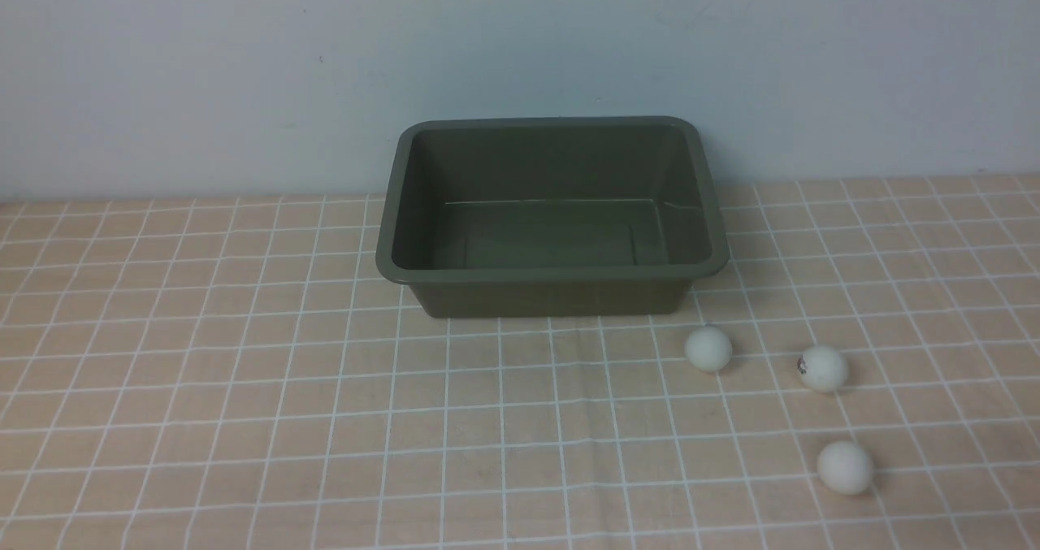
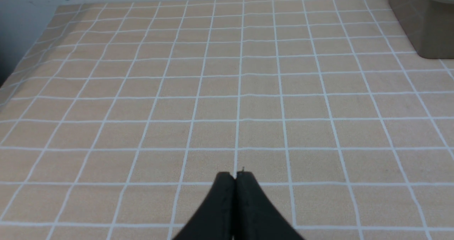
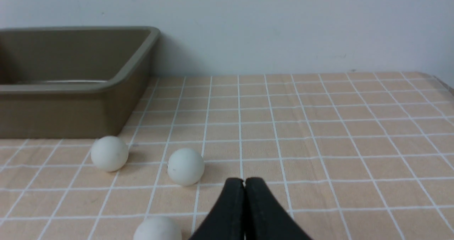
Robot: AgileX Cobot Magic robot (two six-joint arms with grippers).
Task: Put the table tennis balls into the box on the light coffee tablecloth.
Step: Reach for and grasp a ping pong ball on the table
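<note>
Box point(image 1: 552, 294) stood empty at the far edge of the light coffee tablecloth point(image 1: 284, 412). Three table tennis balls point(image 1: 823, 369) lay loose toward the cloth's near right corner. Both left end effector point(image 2: 235, 174) and right end effector point(image 3: 244, 180) were closed, holding nothing. Judged stage: pre-pick. Next move required opening the right one and lowering it over one ball.

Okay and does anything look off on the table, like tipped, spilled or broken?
Nothing stands out: the green box sits upright, and the three white balls lie loose beside it on the smooth-looking grid cloth.
</note>
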